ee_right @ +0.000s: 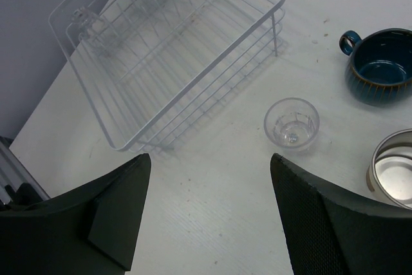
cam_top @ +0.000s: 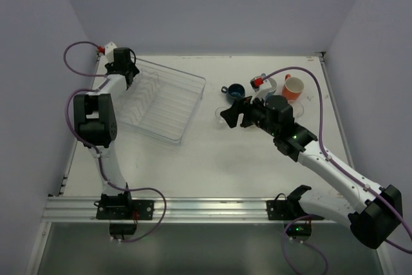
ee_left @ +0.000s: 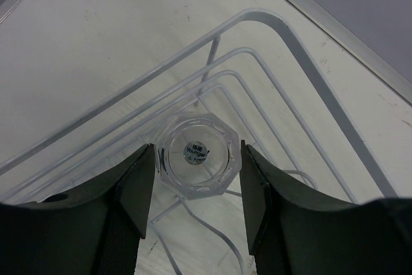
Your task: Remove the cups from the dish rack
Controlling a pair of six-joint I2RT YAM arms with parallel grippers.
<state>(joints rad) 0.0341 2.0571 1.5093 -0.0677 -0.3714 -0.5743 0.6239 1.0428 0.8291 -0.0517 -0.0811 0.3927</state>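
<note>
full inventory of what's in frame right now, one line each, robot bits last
dish rack: 1, white wire, far left part of the table
tumbler in the rack: 1, clear, upside down in the rack's far-left corner
tumbler on the table: 1, clear, upright, just right of the rack
handled cup: 1, dark blue, upright, beyond that tumbler
orange cup: 1, orange, far right part of the table
pale cup: 1, colour unclear, cut off by the right wrist view's edge, near the handled cup
table: 1, white, under everything
left gripper: 1, black, shut on the tumbler in the rack
right gripper: 1, black, open, empty, above the table by the tumbler on the table
</note>
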